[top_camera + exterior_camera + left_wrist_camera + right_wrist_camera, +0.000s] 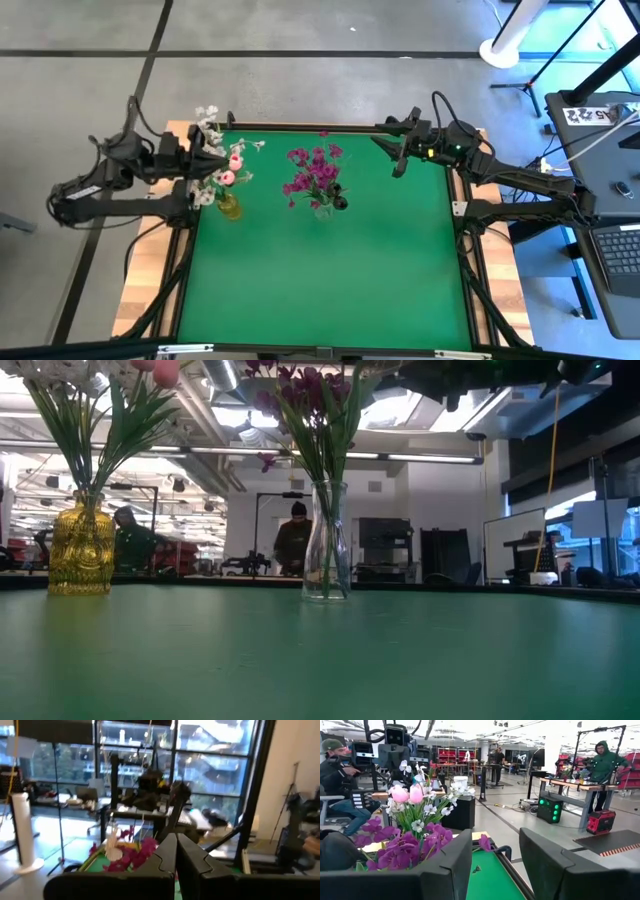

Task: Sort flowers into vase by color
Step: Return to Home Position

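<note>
Sorting appears done: white-pink flowers [226, 166] in yellow vase [229, 208], purple flowers [314, 172] in clear vase [323, 211]. Left tool [176, 842] together, right tool [495, 840] apart, both empty.

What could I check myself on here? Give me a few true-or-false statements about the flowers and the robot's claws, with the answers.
The purple flowers stand in the clear vase. True.
The yellow vase is empty. False: it holds the white and pink flowers.
The right gripper grips a flower. False: its fingers are open with nothing between them.
The left gripper has its fingers closed together. True.
The two vases stand apart on the green table. True.
</note>
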You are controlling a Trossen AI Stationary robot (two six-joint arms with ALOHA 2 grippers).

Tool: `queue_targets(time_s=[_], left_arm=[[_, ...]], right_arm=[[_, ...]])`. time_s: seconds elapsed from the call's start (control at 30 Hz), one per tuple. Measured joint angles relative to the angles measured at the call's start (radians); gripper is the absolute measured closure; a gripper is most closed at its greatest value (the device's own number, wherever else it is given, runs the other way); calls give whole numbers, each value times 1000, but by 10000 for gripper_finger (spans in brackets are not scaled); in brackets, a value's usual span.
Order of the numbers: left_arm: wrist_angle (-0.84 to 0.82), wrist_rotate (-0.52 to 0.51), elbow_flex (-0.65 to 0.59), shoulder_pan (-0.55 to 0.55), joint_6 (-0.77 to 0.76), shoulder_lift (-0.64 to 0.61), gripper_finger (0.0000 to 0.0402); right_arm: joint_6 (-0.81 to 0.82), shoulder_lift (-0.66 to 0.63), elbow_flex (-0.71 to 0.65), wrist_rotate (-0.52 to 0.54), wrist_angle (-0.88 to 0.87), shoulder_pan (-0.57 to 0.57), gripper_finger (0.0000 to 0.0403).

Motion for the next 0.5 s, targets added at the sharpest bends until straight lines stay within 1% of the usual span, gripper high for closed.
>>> queue_targets(time_s=[0.17, 0.3, 0.37, 0.5], left_arm=[[33, -131, -2, -159, 26, 85, 401], [110, -245, -2, -328, 75, 177, 401], [135, -320, -2, -422, 108, 222, 401], [150, -524, 18, -602, 158, 288, 401]], right_arm=[[2, 0, 0, 1, -4, 1, 240], [6, 0, 0, 1, -15, 1, 240], [6, 0, 0, 1, -15, 1, 240], [22, 0, 0, 1, -15, 1, 240]])
